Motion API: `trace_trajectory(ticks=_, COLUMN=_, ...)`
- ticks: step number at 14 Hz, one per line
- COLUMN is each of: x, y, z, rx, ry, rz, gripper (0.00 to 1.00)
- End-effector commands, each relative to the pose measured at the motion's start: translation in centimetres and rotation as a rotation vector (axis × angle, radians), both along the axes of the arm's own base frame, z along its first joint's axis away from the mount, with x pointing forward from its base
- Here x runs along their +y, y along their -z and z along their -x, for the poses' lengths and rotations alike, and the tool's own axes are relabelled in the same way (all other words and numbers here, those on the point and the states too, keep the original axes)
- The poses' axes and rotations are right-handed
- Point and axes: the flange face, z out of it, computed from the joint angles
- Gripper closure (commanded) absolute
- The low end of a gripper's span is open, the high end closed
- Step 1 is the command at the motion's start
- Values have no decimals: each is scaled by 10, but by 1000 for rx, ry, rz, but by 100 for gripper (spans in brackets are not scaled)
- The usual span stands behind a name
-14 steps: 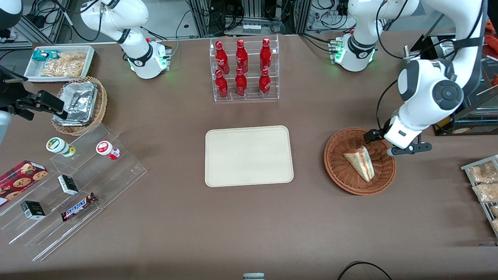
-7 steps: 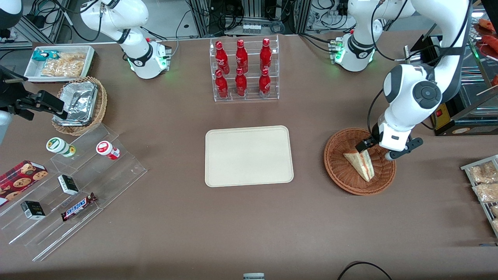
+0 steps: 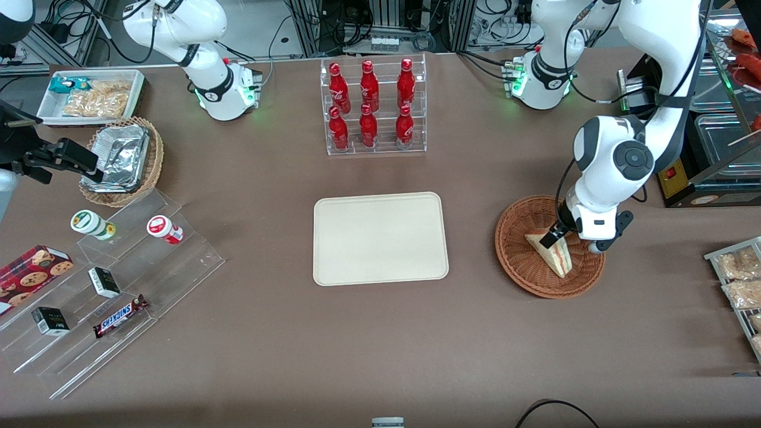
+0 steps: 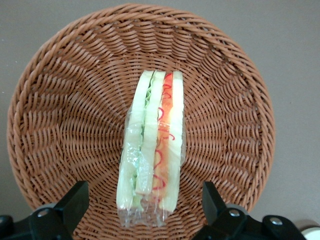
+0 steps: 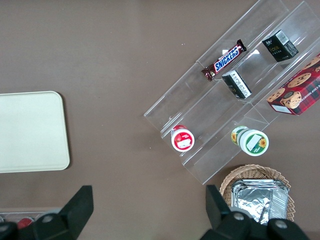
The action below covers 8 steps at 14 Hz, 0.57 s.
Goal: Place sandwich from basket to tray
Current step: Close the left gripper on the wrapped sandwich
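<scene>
We're early on: sandwich lies in basket, tray bare. Gripper spread wide above sandwich, prob. not touching. Grasp, lift, carry, drop-off all left.

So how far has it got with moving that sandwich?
Nothing is moved yet. The plastic-wrapped triangular white-bread sandwich lies in the round reddish-brown wicker basket. In hand: the left arm's hand is open, above the basket and the sandwich, not gripping. Left: lower, close, lift, carry it to the flat cream rectangular tray, which has nothing on it.
</scene>
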Motion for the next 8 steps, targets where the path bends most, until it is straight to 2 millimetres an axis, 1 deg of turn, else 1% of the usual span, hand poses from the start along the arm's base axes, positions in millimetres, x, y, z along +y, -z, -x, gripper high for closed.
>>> trace_trajectory(ticks=1, x=-3, y=18, z=-5, rx=7, ry=-8, rz=0, gripper=0)
trace_trajectory(ticks=2, x=-4, y=18, z=-7, rx=5, ry=18, rz=-1, gripper=2)
trace_trajectory(ticks=3, x=-3, y=17, z=-8, rx=3, ry=36, rz=-1, gripper=8)
trace_trajectory(ticks=4, x=-3, y=19, z=-7, rx=7, ry=30, rz=-1, gripper=20)
trace_trajectory(ticks=5, x=-3, y=19, z=-7, rx=9, ry=20, rz=0, gripper=41)
trace_trajectory(ticks=6, x=-3, y=18, z=-7, rx=11, ry=14, rz=0, gripper=65)
trace_trajectory(ticks=7, x=-3, y=17, z=-8, rx=8, ry=13, rz=2, gripper=84)
trace_trajectory(ticks=8, x=-5, y=12, z=-13, rx=-1, ry=17, rz=3, gripper=85)
